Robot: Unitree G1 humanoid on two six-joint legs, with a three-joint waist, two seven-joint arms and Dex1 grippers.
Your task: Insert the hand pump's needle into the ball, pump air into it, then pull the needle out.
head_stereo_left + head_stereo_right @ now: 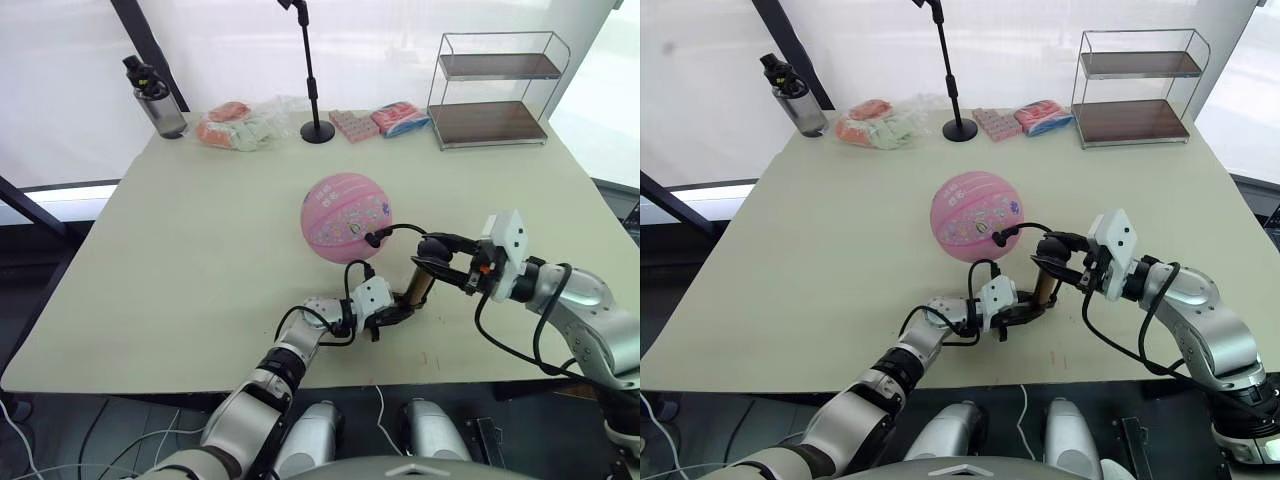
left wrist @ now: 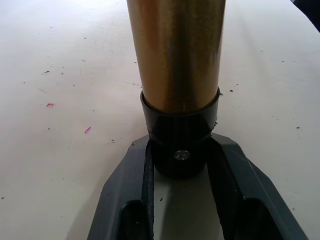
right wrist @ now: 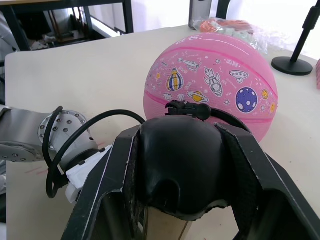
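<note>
The pink ball (image 1: 346, 216) with printed stickers rests mid-table. Just in front of it, to the right, the hand pump (image 1: 417, 287) stands tilted, its gold cylinder (image 2: 175, 55) rising from a black end cap (image 2: 180, 135). My left gripper (image 1: 392, 316) is shut on that bottom cap, one finger (image 2: 125, 185) on each side. My right gripper (image 1: 437, 256) is shut on the black T-handle (image 3: 180, 165) at the pump's top. The thin black hose (image 1: 400, 229) arcs to the ball. Its black fitting (image 3: 187, 108) sits against the ball's near side, and the needle's metal pin is hidden there.
Along the far edge stand a water bottle (image 1: 155, 97), a plastic bag of orange items (image 1: 240, 125), a black microphone stand (image 1: 315, 90), pink-blue packets (image 1: 400, 118) and a two-tier wire shelf (image 1: 495, 90). The beige table (image 1: 180, 260) lies bare on the left.
</note>
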